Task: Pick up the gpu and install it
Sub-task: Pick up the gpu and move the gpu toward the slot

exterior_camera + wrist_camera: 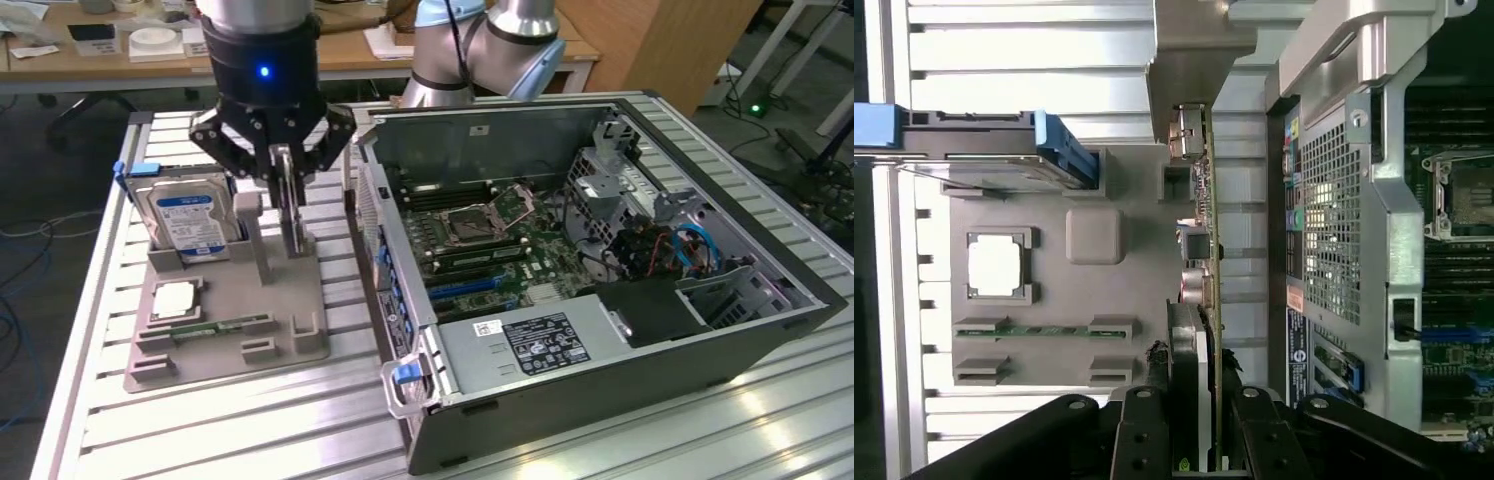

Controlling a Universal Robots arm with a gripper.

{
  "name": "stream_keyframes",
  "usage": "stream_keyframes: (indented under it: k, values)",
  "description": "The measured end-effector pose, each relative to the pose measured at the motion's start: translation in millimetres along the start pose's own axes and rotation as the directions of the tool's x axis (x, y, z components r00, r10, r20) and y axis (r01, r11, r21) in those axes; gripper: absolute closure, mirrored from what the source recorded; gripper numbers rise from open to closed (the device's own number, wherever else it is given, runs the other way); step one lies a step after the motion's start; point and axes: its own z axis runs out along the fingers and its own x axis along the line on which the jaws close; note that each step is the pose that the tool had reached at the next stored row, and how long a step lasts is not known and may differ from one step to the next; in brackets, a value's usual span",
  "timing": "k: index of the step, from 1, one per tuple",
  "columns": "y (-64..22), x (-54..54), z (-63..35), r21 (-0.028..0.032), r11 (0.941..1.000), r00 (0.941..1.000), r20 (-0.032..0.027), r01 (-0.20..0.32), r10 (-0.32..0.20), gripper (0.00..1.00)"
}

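Note:
The gpu (pixel 292 225) hangs on edge from my gripper above the grey holder (pixel 296 345), a thin dark card seen edge-on. In the wrist view the gpu (pixel 1206 215) runs away from the camera, its silvery bracket (pixel 1199 55) at the far end. My gripper (pixel 287 190) has come down from above, and its black fingers (pixel 1182 380) sit on either side of the card's upper edge, pressed against it. The card's lower end is already clear of the holder. The open computer case (pixel 587 270) lies just to the exterior view's right.
On the grey holder (pixel 1094 300) stand a hard drive (pixel 187 215) with a blue-white label, a processor (pixel 174 298) and a green memory stick (pixel 214 327). The case's motherboard (pixel 494 240) faces up. The case's rear wall (pixel 1344 200) is close beside the card.

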Motion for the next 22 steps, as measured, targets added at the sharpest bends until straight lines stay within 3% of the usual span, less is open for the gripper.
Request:
stream_keyframes:
  k: [11, 16, 22]
  values:
    - [2.1, -0.1, -49.8, 0.0000, 1.0000, 1.0000, 0.0000, 0.000, 0.000, 0.72]
    - [2.2, -1.6, -51.5, -0.0001, 1.0000, 1.0000, -0.0001, 0.000, 0.000, 0.72]
    - [3.2, -26.0, -50.7, -0.0014, 1.0000, 1.0000, 0.0000, 0.000, 0.000, 0.72]
